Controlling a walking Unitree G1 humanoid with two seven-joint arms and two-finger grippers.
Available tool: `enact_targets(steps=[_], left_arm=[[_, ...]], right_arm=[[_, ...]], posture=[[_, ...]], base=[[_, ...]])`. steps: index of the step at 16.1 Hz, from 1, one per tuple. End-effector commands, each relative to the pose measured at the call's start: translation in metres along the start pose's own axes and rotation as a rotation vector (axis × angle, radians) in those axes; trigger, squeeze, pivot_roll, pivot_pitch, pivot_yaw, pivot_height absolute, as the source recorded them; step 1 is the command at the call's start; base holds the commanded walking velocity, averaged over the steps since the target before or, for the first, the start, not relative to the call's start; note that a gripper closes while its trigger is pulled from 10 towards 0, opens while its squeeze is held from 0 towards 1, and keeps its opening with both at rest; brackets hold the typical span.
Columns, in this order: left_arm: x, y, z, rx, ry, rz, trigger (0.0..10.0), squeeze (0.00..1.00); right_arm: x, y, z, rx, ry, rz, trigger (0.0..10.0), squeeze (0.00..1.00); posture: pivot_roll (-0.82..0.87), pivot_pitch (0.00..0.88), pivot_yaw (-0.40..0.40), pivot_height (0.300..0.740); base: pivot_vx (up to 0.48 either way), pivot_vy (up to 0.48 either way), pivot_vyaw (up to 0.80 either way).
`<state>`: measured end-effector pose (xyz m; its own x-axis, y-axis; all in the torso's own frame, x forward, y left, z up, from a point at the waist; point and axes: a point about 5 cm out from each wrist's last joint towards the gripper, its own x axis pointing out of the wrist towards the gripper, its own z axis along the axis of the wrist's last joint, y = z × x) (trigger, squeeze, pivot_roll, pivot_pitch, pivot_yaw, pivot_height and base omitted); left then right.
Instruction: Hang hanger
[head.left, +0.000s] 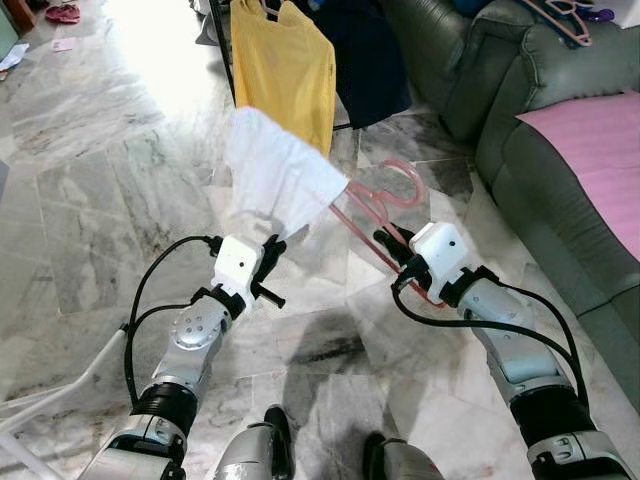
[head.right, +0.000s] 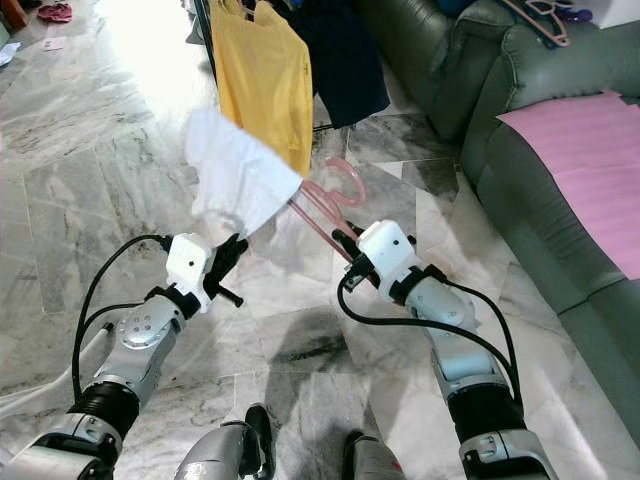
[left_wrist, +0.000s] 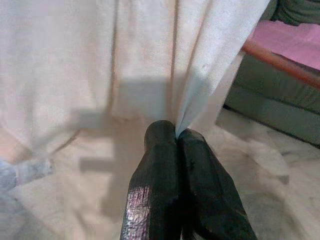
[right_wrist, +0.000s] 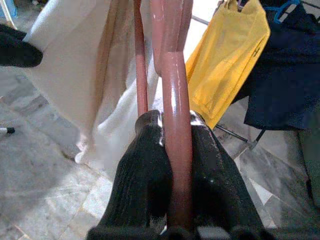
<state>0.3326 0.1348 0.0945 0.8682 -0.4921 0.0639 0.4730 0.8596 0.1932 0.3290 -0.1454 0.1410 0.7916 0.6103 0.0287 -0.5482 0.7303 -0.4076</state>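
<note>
Right gripper (right_wrist: 172, 150) pinches the thick pink plastic hanger (head.left: 385, 205) between its two black fingers (right_wrist: 145, 170), the bar of the hanger running straight up between them in the right wrist view. From the head camera the hanger is held out in front of the robot, above the floor, tilted so its hook curls up and away toward the sofa side. A white cloth garment (head.left: 280, 175) is draped over the far end of the hanger and spreads toward the robot's left. Left gripper (left_wrist: 177, 150) has its fingers pressed together on a fold at the lower edge of that white garment, the fabric rising from between the fingertips. The two grippers are held apart at about the same height, the garment and hanger spanning the space between them.

Beyond the white garment, a yellow shirt (head.left: 285, 70) hangs from a dark metal clothes rack (head.left: 222, 50), with a dark navy garment (head.left: 370, 60) hanging just beside it on the robot's right. Grey and white marble floor tiles (head.left: 90, 180) lie beneath everything. A grey-green leather sofa (head.left: 500, 110) stands to the robot's right, with a pink sheet (head.left: 595, 150) laid over its seat and another pink hanger (head.left: 565, 20) resting on its back.
</note>
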Motion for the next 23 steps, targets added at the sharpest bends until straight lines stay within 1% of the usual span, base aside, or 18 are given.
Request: enact_targets(steps=[1,3,4,5,8,10,11,12,13,15,16,17,18,19,20,21,22,23], left_arm=[[0.000,0.002,-0.004,0.023,0.022,0.026,0.0,0.00],[0.004,0.006,0.000,0.030,0.006,0.089,0.0,0.00],[0.004,0.009,-0.001,0.052,0.025,0.122,0.0,0.00],[0.004,0.009,-0.001,0.024,0.022,0.133,0.0,0.00],[0.011,-0.002,0.012,0.001,-0.080,0.074,0.0,0.00],[0.026,-0.029,0.043,-0.035,-0.253,-0.062,0.0,0.00],[0.029,-0.035,0.051,-0.042,-0.294,-0.095,0.0,0.00],[0.034,-0.053,0.077,-0.079,-0.397,-0.224,0.0,0.00],[0.034,-0.064,0.090,-0.087,-0.444,-0.313,0.0,0.00],[0.033,-0.075,0.098,-0.083,-0.466,-0.408,0.0,0.00],[0.027,-0.089,0.103,-0.059,-0.469,-0.557,0.0,0.00],[0.023,-0.094,0.097,-0.060,-0.433,-0.630,0.0,0.00],[0.022,-0.094,0.097,-0.067,-0.426,-0.633,0.0,0.00],[0.021,-0.090,0.088,-0.053,-0.389,-0.625,0.0,0.00],[0.016,-0.083,0.065,0.022,-0.302,-0.624,0.0,0.00],[0.013,-0.081,0.056,0.037,-0.270,-0.622,0.0,0.00],[0.010,-0.077,0.042,0.064,-0.205,-0.600,0.0,0.00],[0.010,-0.077,0.042,0.064,-0.205,-0.600,0.0,0.00]], right_arm=[[0.001,-0.002,0.009,-0.007,-0.039,-0.010,0.0,0.00],[-0.002,0.002,0.004,0.001,-0.015,-0.002,0.0,0.00],[-0.003,0.004,0.000,0.010,-0.005,0.000,0.0,0.00],[-0.003,0.005,0.000,0.015,-0.006,0.001,0.0,0.00],[-0.004,0.007,-0.007,0.018,0.036,0.005,0.0,0.00],[-0.005,0.009,-0.023,0.025,0.133,-0.022,0.0,0.00],[-0.005,0.009,-0.027,0.030,0.153,-0.029,0.0,0.00],[-0.003,0.010,-0.034,0.072,0.192,-0.052,0.0,0.00],[-0.002,0.011,-0.036,0.075,0.207,-0.054,0.0,0.00],[-0.001,0.012,-0.037,0.075,0.214,-0.052,0.0,0.00],[0.002,0.012,-0.037,0.078,0.218,-0.051,0.0,0.00],[0.003,0.012,-0.038,0.081,0.221,-0.052,0.0,0.00],[0.004,0.012,-0.038,0.081,0.222,-0.053,0.0,0.00],[0.004,0.011,-0.038,0.086,0.222,-0.052,0.0,0.00],[0.003,0.011,-0.036,0.093,0.209,-0.038,0.0,0.00],[0.003,0.011,-0.034,0.096,0.201,-0.027,0.0,0.00],[0.001,0.013,-0.031,0.099,0.178,0.013,0.0,0.00],[0.001,0.013,-0.031,0.099,0.178,0.013,0.0,0.00]], posture=[[-0.14,0.198,0.059,0.740],[-0.14,0.197,0.057,0.740],[-0.14,0.197,0.055,0.740],[-0.14,0.197,0.055,0.740],[-0.14,0.197,0.050,0.740],[-0.13,0.196,0.046,0.740],[-0.13,0.196,0.046,0.740],[-0.13,0.195,0.047,0.740],[-0.13,0.195,0.048,0.740],[-0.13,0.192,0.047,0.740],[-0.13,0.190,0.048,0.740],[-0.13,0.190,0.048,0.740],[-0.13,0.190,0.048,0.740],[-0.13,0.188,0.048,0.740],[-0.13,0.190,0.046,0.740],[-0.13,0.190,0.045,0.740],[-0.13,0.191,0.044,0.740],[-0.13,0.191,0.044,0.740]], base=[[0.000,0.000,0.00],[0.000,0.000,0.00],[0.000,0.000,0.00],[0.000,0.000,0.00],[0.000,0.000,0.00],[0.000,0.000,0.00],[0.000,0.000,0.00],[0.000,0.000,0.00],[0.000,0.000,0.00],[0.000,0.000,0.00],[0.000,0.000,0.00],[0.000,0.000,0.00],[0.000,0.000,0.00],[0.000,0.000,0.00],[0.000,0.000,0.00],[0.000,0.000,0.00],[0.000,0.000,0.00],[0.000,0.000,0.00]])
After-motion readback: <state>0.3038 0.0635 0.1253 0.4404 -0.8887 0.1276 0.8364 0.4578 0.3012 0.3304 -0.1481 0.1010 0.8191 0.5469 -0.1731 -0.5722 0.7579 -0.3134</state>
